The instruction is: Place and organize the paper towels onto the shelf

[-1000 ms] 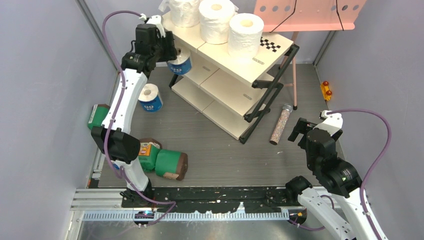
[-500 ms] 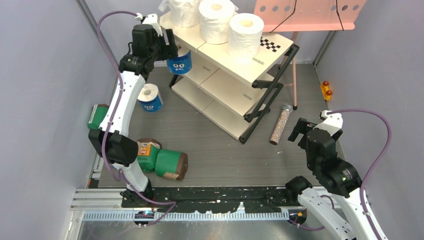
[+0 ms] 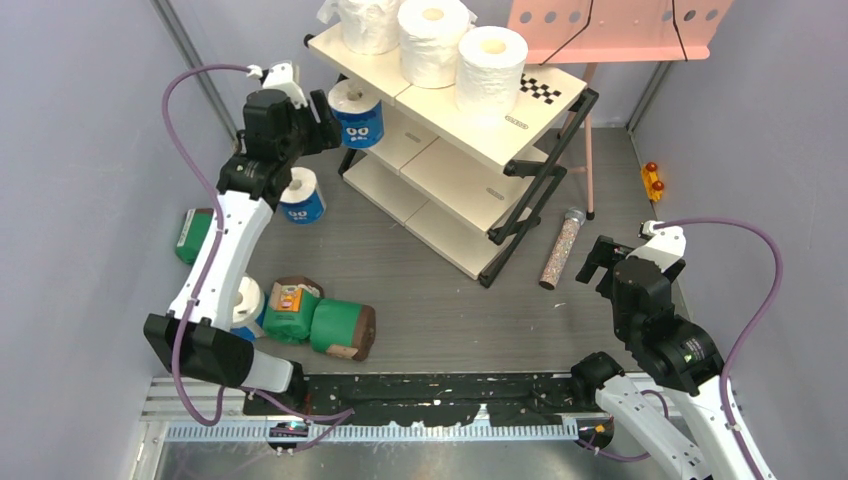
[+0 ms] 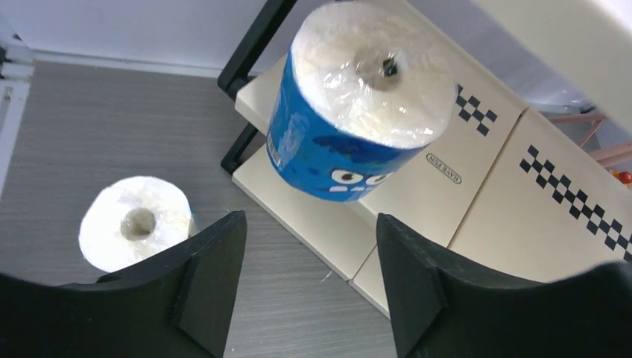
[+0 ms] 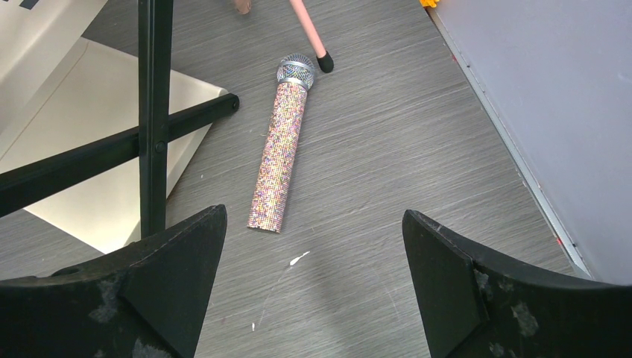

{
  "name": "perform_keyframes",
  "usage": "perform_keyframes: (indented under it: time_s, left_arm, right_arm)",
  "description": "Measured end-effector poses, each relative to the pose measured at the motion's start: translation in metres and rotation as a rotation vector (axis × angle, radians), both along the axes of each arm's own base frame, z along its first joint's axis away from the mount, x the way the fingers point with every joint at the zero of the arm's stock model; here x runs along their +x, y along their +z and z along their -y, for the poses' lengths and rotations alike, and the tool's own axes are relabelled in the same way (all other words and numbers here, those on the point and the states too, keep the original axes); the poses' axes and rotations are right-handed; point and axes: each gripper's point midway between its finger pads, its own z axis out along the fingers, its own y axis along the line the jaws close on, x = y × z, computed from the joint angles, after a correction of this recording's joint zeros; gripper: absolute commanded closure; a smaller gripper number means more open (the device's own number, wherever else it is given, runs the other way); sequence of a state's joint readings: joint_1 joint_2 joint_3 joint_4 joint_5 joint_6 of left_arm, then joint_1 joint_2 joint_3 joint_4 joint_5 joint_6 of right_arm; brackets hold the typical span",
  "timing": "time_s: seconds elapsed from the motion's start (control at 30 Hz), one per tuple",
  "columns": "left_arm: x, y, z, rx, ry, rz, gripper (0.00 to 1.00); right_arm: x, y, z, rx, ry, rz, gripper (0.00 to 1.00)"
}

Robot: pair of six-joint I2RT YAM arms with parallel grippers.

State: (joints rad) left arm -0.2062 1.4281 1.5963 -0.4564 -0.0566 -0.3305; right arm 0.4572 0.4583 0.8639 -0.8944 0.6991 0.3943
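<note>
Blue-wrapped roll sits on the left end of the shelf's middle tier, with three white rolls up top. Left jaws are spread wide, just clear of it. Right jaws are open too, over the counter near a glittery microphone.

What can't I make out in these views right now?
Top view: the left arm covers part of one blue roll and part of a green roll.
Top view: the frame edge cuts off the leftmost white roll.
Top view: the top board hides the rear of both lower tiers.
Left wrist view: the shelved roll hides its own footing.
</note>
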Motion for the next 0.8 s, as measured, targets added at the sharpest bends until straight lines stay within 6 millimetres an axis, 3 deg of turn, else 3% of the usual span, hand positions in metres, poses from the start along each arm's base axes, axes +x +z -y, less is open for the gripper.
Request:
perform_keyframes:
  time_s: [0.17,0.43,0.6,0.8]
  left_arm:
    - [0.002,-0.022,0.002,-0.02,0.009,-0.043,0.45]
    - [0.031,-0.051,0.004,-0.031,0.041,-0.105,0.52]
    - [0.056,-0.054,-0.004,-0.045,0.083,-0.114,0.53]
    - [0.082,-0.039,-0.008,-0.062,0.1,-0.08,0.53]
  right_arm:
    - [0.0,0.0,0.0,0.0,0.0,0.0,0.05]
    - [0.0,0.0,0.0,0.0,-0.001,0.0,0.05]
    - [0.0,0.0,0.001,-0.002,-0.005,0.001,0.05]
    - [0.0,0.001,0.002,-0.004,-0.01,0.003,0.05]
